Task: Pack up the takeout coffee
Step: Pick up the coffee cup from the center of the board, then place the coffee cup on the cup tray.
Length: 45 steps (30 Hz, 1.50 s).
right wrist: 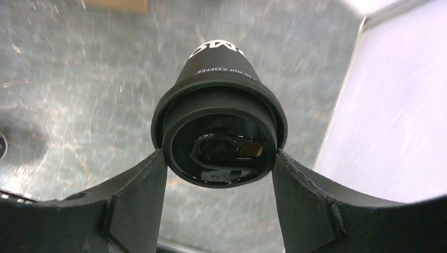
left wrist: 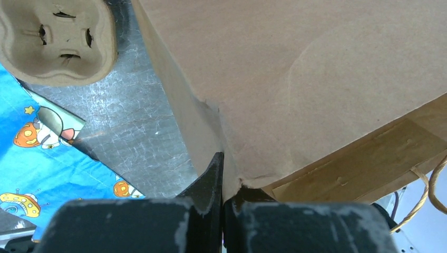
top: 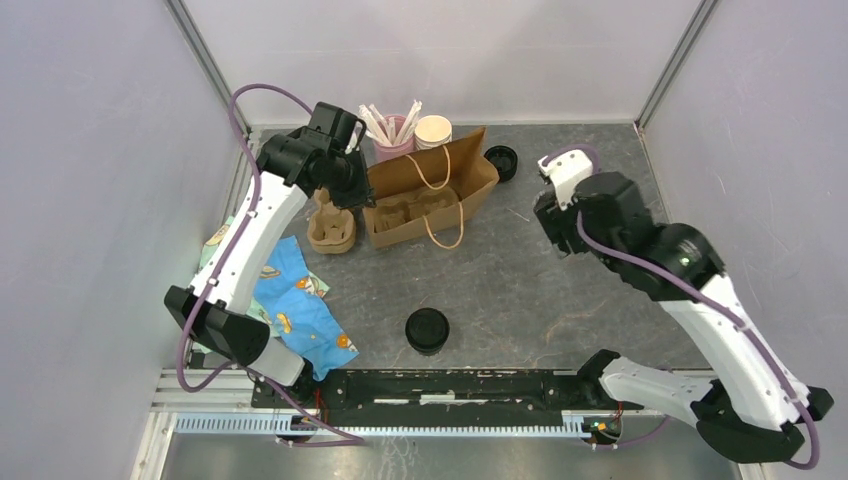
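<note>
We are mid-carry: our right gripper (right wrist: 219,158) clasps the takeout coffee (right wrist: 221,79) at its lid, right of the brown paper bag (left wrist: 316,79) — our left gripper (left wrist: 221,174) pinches the bag's edge. Next we likely lower it upright into the open mouth.

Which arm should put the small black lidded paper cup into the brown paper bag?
Right. The right gripper grips the small black lidded paper cup at its lid; the left gripper is shut on the edge of the brown paper bag, steadying it.
</note>
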Available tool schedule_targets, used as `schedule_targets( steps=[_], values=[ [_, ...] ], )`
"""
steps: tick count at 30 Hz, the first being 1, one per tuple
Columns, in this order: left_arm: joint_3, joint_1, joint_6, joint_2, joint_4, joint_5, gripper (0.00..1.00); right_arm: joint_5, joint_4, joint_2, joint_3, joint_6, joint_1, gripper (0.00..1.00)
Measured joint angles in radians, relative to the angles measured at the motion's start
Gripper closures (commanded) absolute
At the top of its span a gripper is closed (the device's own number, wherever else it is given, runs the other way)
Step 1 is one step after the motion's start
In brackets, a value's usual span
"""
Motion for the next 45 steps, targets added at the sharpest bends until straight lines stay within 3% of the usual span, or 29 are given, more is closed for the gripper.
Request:
schedule_targets(
  steps=[5, 12, 18, 29, 45],
  values=[
    [-0.064, 0.0, 0.011, -0.048, 0.036, 0.019, 0.98, -0.106, 0.096, -0.008, 0.135, -0.3, 0.0, 1.0],
    [-0.15, 0.0, 0.024, -0.118, 0.084, 0.034, 0.98, -0.412, 0.122, 0.045, 0.216, -0.747, 0.0, 1.0],
    [-0.178, -0.005, 0.031, -0.143, 0.1, 0.031, 0.98, -0.549, 0.082, 0.169, 0.392, -0.94, 0.001, 1.0],
    [-0.238, -0.036, 0.039, -0.195, 0.144, 0.024, 0.98, -0.58, -0.036, 0.198, 0.376, -1.032, 0.088, 1.0],
    [-0.374, -0.05, 0.084, -0.263, 0.273, 0.039, 0.98, -0.307, -0.011, 0.282, 0.281, -1.028, 0.274, 1.0]
  ],
)
